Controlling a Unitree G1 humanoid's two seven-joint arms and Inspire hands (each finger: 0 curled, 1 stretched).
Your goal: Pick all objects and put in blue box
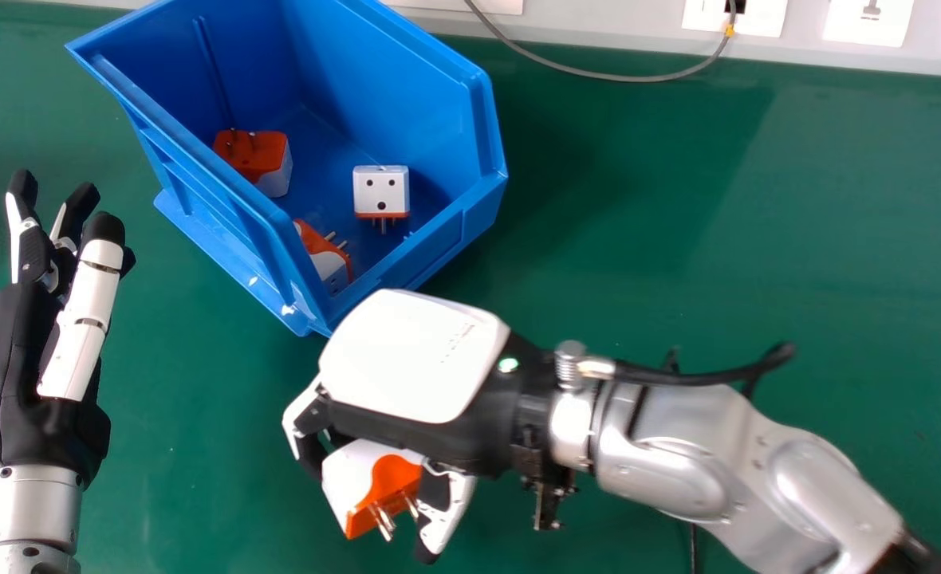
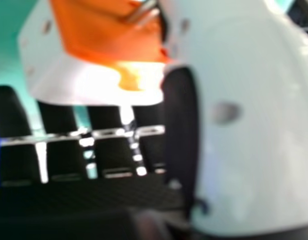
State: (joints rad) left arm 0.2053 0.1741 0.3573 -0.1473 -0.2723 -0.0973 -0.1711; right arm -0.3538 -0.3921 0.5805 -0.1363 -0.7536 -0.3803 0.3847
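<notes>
We've got three plug adapters in the blue box — fourth adapter pinched in our right hand, curled round it — that one's left to drop.

Wears a rounded white plate on the black-cased right hand, glows green at a small light, and trails black cable beside a silver forearm. On the left, joins a black-and-white left hand to a silver cuff with dark screws.
</notes>
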